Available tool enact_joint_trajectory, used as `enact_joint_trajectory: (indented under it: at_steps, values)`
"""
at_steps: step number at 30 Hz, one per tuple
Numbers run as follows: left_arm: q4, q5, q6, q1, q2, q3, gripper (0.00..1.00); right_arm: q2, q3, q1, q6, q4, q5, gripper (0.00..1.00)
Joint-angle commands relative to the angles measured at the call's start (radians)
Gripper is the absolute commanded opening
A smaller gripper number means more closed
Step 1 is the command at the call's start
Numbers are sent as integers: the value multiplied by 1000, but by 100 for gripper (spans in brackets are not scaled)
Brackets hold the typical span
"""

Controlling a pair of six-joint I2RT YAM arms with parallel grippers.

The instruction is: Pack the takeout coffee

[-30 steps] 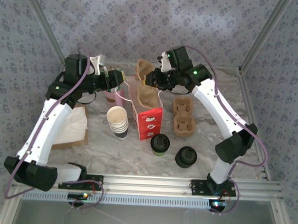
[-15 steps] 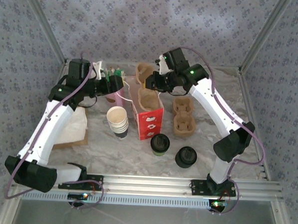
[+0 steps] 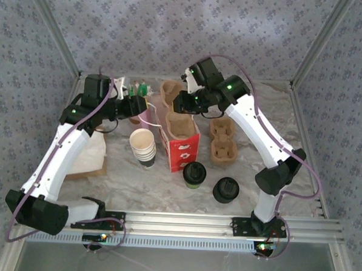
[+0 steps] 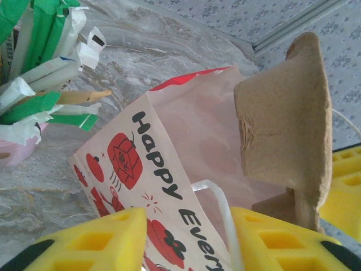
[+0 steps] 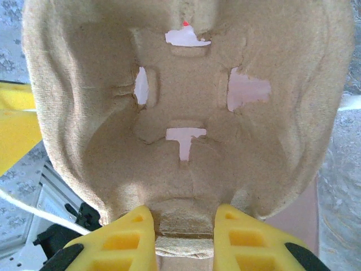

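The takeout coffee [image 3: 194, 174] stands upright on the bench [image 3: 160, 189], black lid on, well apart from both tools, nearer the arm bases than the right tool [image 3: 182, 104] and just beside the near corner of the red paper bag [image 3: 181, 149]. A pile of black lids [image 3: 225, 189] sits near the coffee, farther to the right tool's side. The right tool [image 5: 183, 226] is closed on the rim of a pulp cup carrier [image 5: 180, 84], which stands in the bag's open mouth. The left tool [image 4: 189, 237], on the bag's other side, has its jaws partly apart with the bag's white handle [image 4: 217, 197] running between them; we cannot tell whether they pinch it. Just beside the left tool we see wrapped straws [image 4: 39, 84], and nearer the bases a stack of white cups [image 3: 143, 147].
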Motion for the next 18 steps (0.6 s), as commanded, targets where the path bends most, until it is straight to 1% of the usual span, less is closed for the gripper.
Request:
enact_joint_trajectory:
  at_steps: [1,3,6,8,13,18]
  values:
    - [34,5,5,-7,-6,-8,31,36,65,21,-52,-108,53,24]
    - [33,2,5,-7,-7,-14,22,51,84,29,-62,-137,61,24]
    - [33,-4,5,-8,-9,-22,13,70,101,36,-71,-169,67,23]
    - [36,-9,2,-7,-7,-25,10,78,109,37,-75,-184,72,23]
    - [45,-15,-3,-7,-5,-29,5,96,113,37,-78,-199,77,23]
    - [51,-18,-4,-7,-3,-31,4,111,108,35,-87,-202,69,22]
